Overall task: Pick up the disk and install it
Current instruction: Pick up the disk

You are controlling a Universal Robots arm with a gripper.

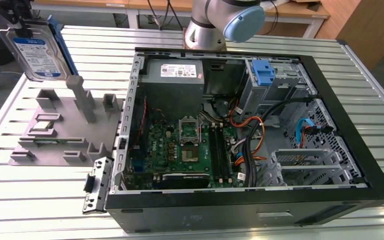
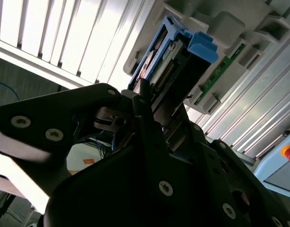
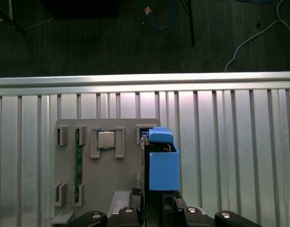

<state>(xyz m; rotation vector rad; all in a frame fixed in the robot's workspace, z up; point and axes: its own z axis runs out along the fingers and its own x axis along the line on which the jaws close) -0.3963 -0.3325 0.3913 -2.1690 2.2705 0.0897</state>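
Disk (image 1: 37, 55) hangs upright at the exterior view's far left, its white-and-blue label facing that camera and a blue rail running down its edge. The gripper (image 1: 24, 25) is clamped on its upper end, a dark finger on either side. In the second wrist view the gripper (image 2: 154, 111) grips the disk (image 2: 175, 66) by its flat faces, with the blue rails and the connector end pointing away toward the grey fixture (image 2: 230, 23). In the first wrist view the disk (image 3: 161, 165) shows edge-on, with the gripper (image 3: 157, 204) closed around it. The disk's lower edge sits just above the tall posts (image 1: 78, 100) of the fixture (image 1: 52, 150); whether it touches them cannot be told. The fixture lies on the slatted table (image 1: 38, 200) and also carries a chip (image 3: 106, 140) and a green memory stick (image 3: 79, 163) in their own slots. The open case (image 1: 372, 175) stands beside the fixture, on the exterior view's right, well apart from the disk. Inside it are the motherboard (image 1: 178, 155), a grey power supply (image 1: 175, 72) and a blue latch (image 1: 263, 74) at the drive bay. The arm (image 1: 225, 20) rises behind the case.
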